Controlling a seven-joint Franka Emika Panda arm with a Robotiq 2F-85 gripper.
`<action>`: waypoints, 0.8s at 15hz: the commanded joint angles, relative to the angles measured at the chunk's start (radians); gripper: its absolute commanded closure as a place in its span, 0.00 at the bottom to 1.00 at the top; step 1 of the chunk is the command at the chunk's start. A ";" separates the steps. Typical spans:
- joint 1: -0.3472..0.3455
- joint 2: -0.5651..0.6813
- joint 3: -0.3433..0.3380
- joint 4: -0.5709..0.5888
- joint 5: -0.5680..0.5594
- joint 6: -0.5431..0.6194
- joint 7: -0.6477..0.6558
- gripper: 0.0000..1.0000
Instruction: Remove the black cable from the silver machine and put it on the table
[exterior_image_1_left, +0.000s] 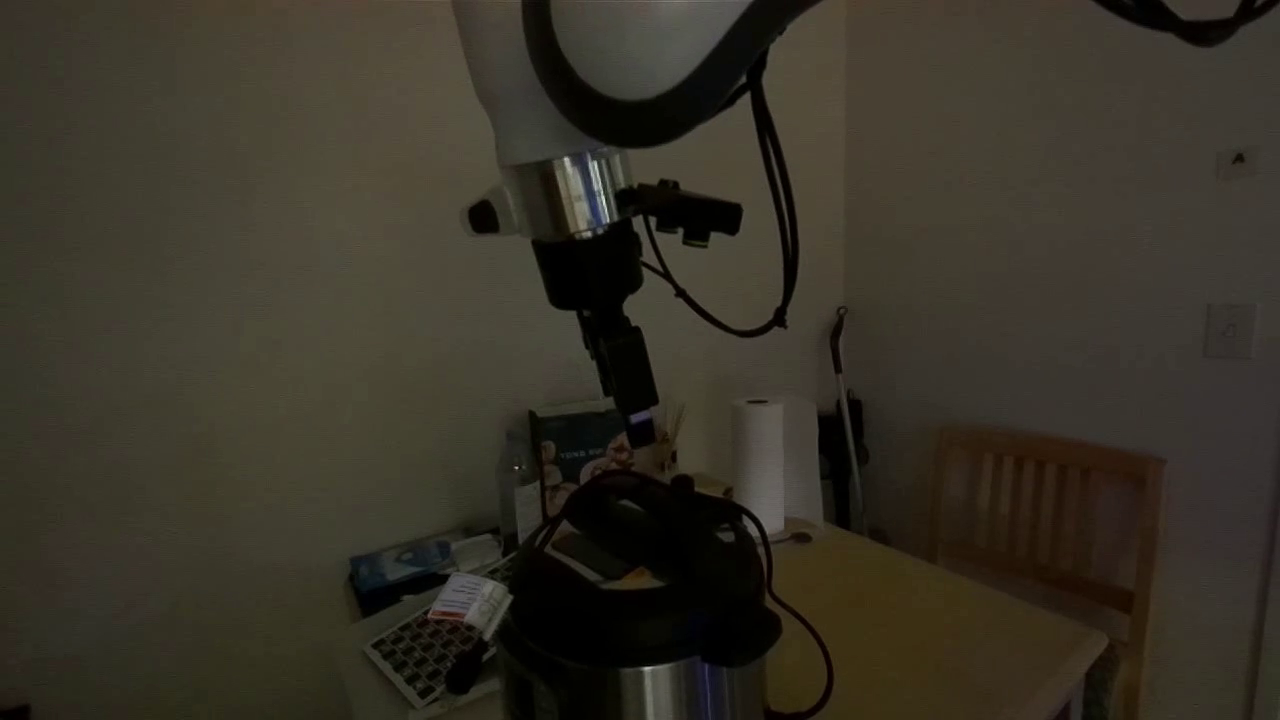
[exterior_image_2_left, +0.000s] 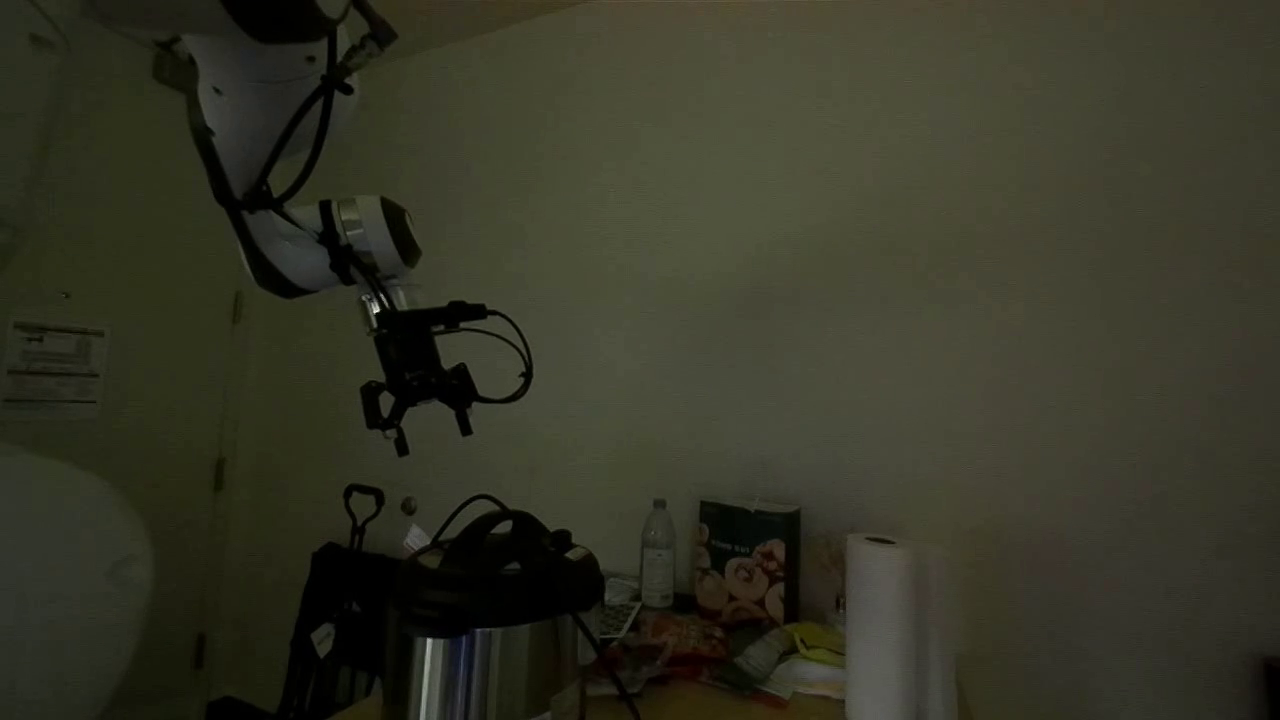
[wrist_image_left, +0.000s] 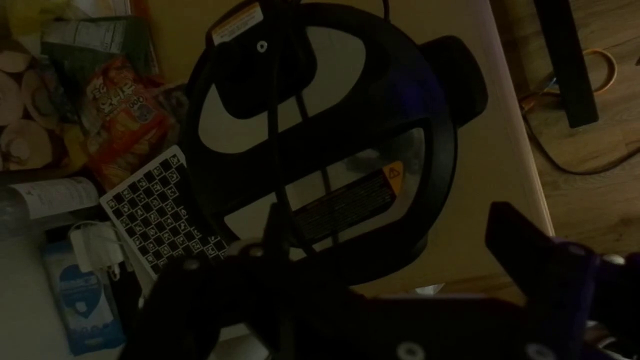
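The silver machine (exterior_image_1_left: 690, 690) is a round pot with a black lid; it stands on the table (exterior_image_1_left: 930, 610). It also shows in an exterior view (exterior_image_2_left: 500, 665) and in the wrist view (wrist_image_left: 442, 170). The black cable (exterior_image_1_left: 826, 655) lies over the lid and handle and hangs down the machine's side. It also shows in an exterior view (exterior_image_2_left: 605, 660) and crosses the lid in the wrist view (wrist_image_left: 273, 125). The cable's ends cannot be made out. My gripper (exterior_image_2_left: 433, 433) is open and empty above the lid, apart from the cable; its fingers also show in the wrist view (wrist_image_left: 387, 210).
A paper towel roll (exterior_image_1_left: 760, 460), a bottle (exterior_image_2_left: 657, 560) and a dark box (exterior_image_2_left: 745, 560) stand behind the machine. Snack bags (wrist_image_left: 125, 110) and a checkered board (wrist_image_left: 155, 210) lie beside it. A wooden chair (exterior_image_1_left: 1045, 510) stands past the table edge. The scene is dim.
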 joint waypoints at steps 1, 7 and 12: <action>0.003 0.033 -0.009 0.021 -0.033 0.007 -0.026 0.00; 0.017 0.155 -0.010 0.122 -0.155 -0.004 -0.097 0.00; 0.025 0.179 -0.013 0.133 -0.148 -0.005 -0.069 0.00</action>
